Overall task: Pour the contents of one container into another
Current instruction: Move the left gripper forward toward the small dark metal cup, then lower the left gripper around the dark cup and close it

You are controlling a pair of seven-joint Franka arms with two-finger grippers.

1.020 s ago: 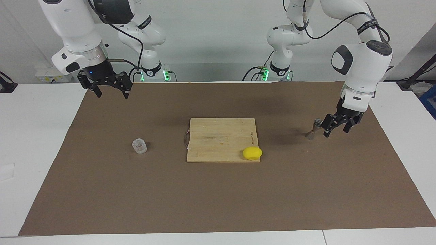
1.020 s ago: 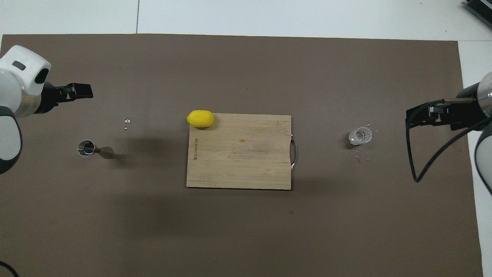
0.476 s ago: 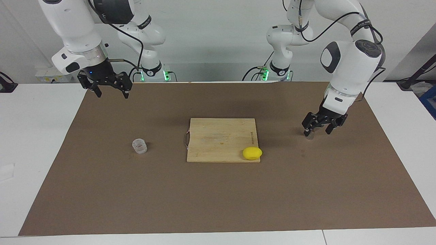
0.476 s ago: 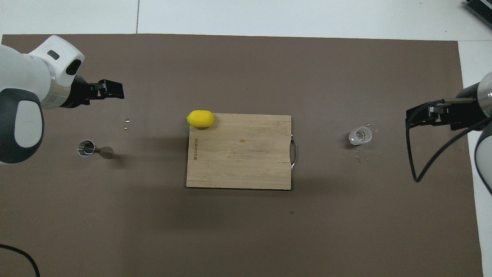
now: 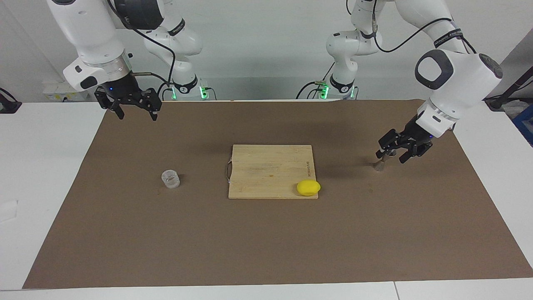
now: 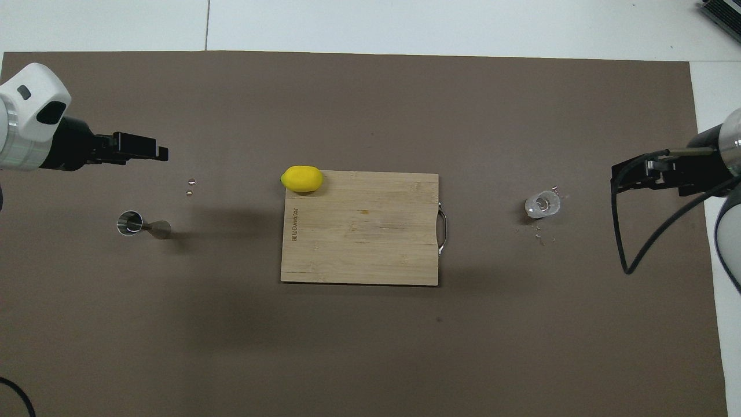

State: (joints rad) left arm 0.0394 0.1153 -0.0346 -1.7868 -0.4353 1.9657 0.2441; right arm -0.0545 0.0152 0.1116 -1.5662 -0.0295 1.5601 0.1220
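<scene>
The clear ribbed glass tumbler [image 5: 170, 179] [image 6: 542, 204] stands on the brown mat toward the right arm's end. The steel jigger [image 5: 379, 165] [image 6: 142, 225] stands on the mat toward the left arm's end. My left gripper [image 5: 393, 151] [image 6: 163, 153] hangs open well above the mat, beside the jigger's upper cup and partly covering it in the facing view; nothing is between its fingers. My right gripper [image 5: 137, 115] [image 6: 617, 176] waits open and empty, raised over the mat's right end, apart from the tumbler.
A wooden cutting board [image 5: 266, 166] [image 6: 370, 243] with a metal handle lies mid-mat. A yellow lemon [image 5: 308, 187] [image 6: 301, 178] sits at its corner. Small bits [image 6: 190, 185] lie near the jigger, and crumbs [image 6: 539, 234] lie by the tumbler.
The left arm swung its gripper toward the jigger, then drew back a little and turned its wrist. The right arm, the tumbler and the jigger have not moved.
</scene>
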